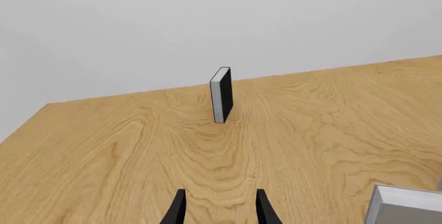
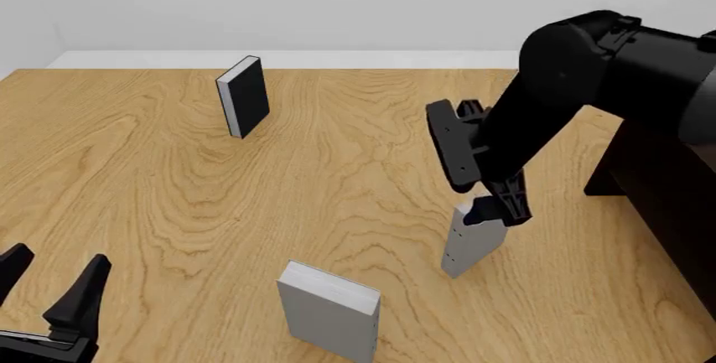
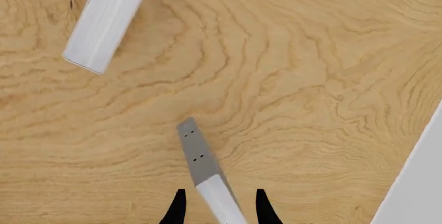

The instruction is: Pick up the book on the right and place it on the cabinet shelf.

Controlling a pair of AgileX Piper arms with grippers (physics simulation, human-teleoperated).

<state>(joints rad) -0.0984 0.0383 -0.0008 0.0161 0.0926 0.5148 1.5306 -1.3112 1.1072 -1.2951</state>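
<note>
slim grey book [image 2: 467,248] between fingers [image 2: 484,210]

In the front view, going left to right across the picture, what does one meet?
Left gripper → black-covered book → plain grey book → dotted grey book, with the right gripper at its top → dark cabinet.

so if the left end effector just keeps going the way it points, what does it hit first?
Probably the black-covered book: it stands upright on the table, roughly centred ahead of the open left end effector in its wrist view. Nothing shows in between. Depth is unclear, so a low path might meet the tabletop first.
</note>
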